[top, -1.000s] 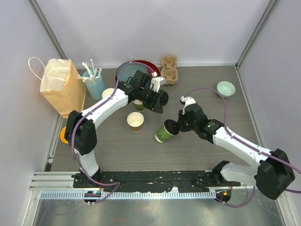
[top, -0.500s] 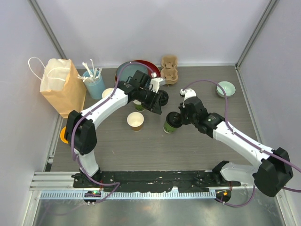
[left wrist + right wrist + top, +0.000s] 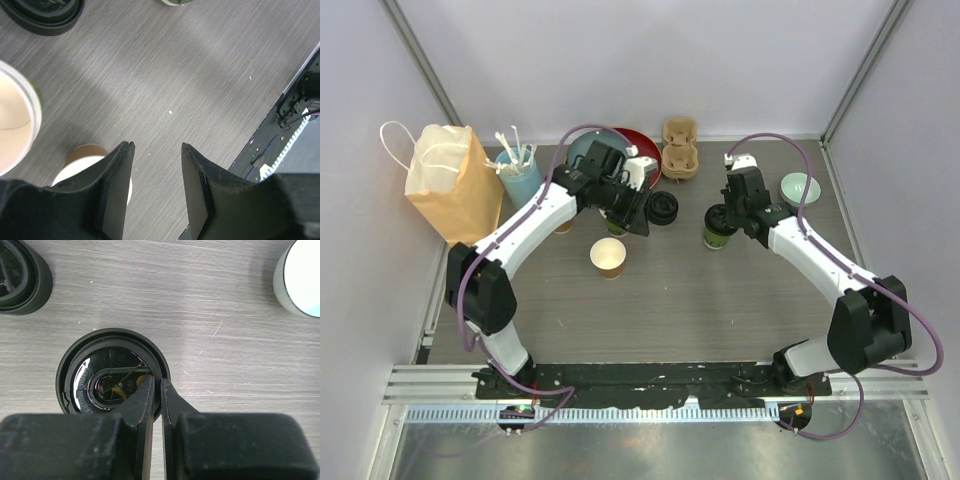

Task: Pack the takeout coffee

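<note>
The green-sided cup [image 3: 716, 232] stands upright right of centre with a black lid [image 3: 112, 372] on it. My right gripper [image 3: 726, 214] is shut on the lid's rim, one finger inside the rim and one outside [image 3: 161, 390]. The brown-sided cup [image 3: 608, 257] stands open and lidless in the middle; it shows partly behind my left finger in the left wrist view [image 3: 86, 152]. A pile of black lids [image 3: 663, 208] lies between the arms. My left gripper [image 3: 640, 214] is open and empty above the table [image 3: 156, 149], beside the brown cup.
A paper bag [image 3: 450, 182] stands far left, with a light-blue cup of stirrers [image 3: 518, 176] beside it. A red plate [image 3: 632, 140] and cup carrier [image 3: 680, 148] are at the back. A mint bowl [image 3: 800, 187] sits right. Another green-sided cup [image 3: 15, 120] is under my left arm.
My right gripper has carried the lidded green cup from a tilt near the centre back and to the right, where it is upright. My left gripper shifted slightly back and left.
</note>
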`<move>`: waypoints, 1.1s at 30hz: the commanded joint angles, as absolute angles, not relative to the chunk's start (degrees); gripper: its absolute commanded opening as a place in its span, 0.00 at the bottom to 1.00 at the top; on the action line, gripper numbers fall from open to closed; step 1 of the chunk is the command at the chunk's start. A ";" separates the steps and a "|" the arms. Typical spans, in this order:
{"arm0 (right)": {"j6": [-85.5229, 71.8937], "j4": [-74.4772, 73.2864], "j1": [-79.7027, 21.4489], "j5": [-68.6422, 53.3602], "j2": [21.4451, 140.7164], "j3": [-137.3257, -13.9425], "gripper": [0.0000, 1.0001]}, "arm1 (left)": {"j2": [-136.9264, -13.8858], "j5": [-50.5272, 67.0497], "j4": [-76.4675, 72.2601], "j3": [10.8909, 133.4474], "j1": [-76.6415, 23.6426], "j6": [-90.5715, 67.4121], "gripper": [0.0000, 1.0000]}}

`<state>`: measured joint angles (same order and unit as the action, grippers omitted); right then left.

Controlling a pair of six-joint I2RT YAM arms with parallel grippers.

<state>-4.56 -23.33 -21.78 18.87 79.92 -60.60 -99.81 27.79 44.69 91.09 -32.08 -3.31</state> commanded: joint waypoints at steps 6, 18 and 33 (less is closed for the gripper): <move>-1.14 -23.03 -19.69 19.95 86.30 -66.97 0.01 | -92.82 27.51 47.90 92.90 -27.43 -0.26 0.56; -0.26 -25.75 -19.78 17.05 86.22 -72.23 0.40 | -89.65 28.83 49.22 90.79 -23.03 2.28 0.60; 21.95 -26.19 -19.86 -31.66 90.34 -85.16 0.52 | -85.78 31.11 49.39 88.25 -15.56 3.52 0.64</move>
<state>9.61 -28.18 -19.66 -6.28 87.81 -82.83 -88.66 28.75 49.25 89.27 -18.37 2.85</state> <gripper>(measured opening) 0.516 0.633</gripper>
